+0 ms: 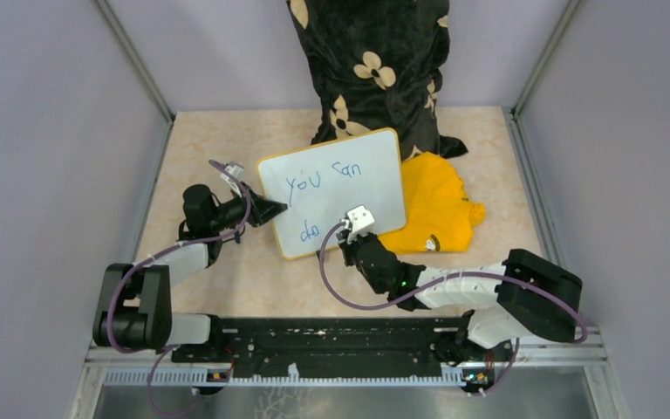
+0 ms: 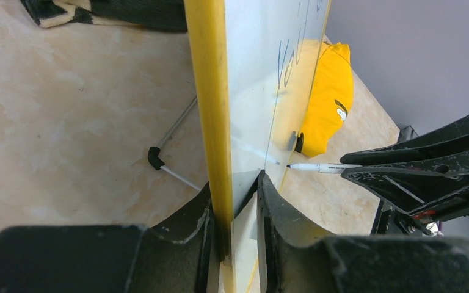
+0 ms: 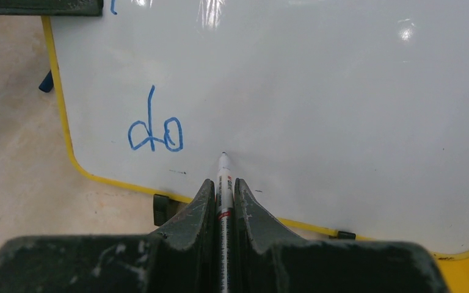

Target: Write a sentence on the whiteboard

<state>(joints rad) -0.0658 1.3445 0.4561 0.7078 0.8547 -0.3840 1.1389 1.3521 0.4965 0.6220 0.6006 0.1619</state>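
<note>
The whiteboard stands tilted on the table, white with a thin yellow frame. Blue writing on it reads "you can" and below it "do". My left gripper is shut on the board's left edge; its jaws clamp the yellow frame. My right gripper is shut on a white marker, whose tip is just short of the board, right of "do". The marker also shows in the left wrist view, a small gap off the board's face.
A yellow cloth lies right of the board. A black flowered fabric bundle stands behind it. Small black clips sit on the board's lower edge. A wire stand leg rests on the table behind the board. Grey walls enclose the table.
</note>
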